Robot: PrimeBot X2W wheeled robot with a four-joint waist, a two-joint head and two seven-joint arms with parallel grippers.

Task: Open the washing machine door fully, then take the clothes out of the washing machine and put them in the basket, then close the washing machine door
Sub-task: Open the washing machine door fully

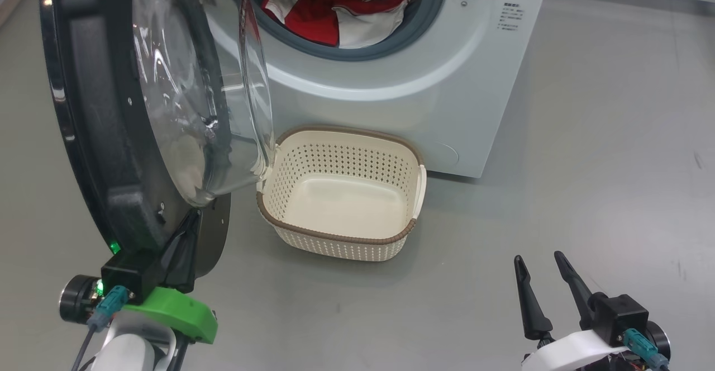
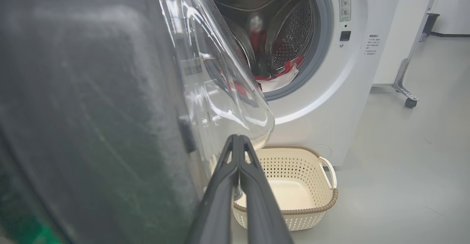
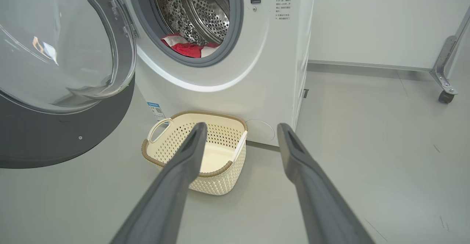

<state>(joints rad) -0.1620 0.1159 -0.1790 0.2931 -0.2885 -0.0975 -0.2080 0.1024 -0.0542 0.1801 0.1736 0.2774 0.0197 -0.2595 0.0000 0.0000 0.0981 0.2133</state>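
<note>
1. Standing swung out from the machine's front, the large round washing machine door [image 1: 95, 136] with its glossy black rim is at the left of the head view. Its bulging clear glass bowl [image 1: 190, 80] faces the opening.
2. The big white front-loading washing machine [image 1: 447, 80] sits on the grey floor [image 1: 586, 192], its mouth uncovered and ringed by a grey rubber gasket [image 1: 430, 8].
3. The red and white clothes [image 1: 318, 13] lie heaped low in the dimpled steel drum [image 3: 205, 9], with a white piece at the front against the gasket.
4. The small cream plastic basket [image 1: 335, 238], with perforated sides and a brown woven-look rim, stands on the floor just before the machine, below the opening. Its pale bottom is in plain sight.
5. The left tool [image 1: 195, 213] has its two dark fingers pressed together with nothing between them. Their tips are at the door's lower inner edge, just beneath the glass bowl; I cannot tell whether they touch the door.
6. The right tool [image 1: 539, 257] has its fingers spread wide and grips nothing. It hangs over the floor at the lower right of the head view, well apart from the basket and the machine.
7. Small label stickers [image 1: 509, 16] sit on the front panel to the right of the opening.
</note>
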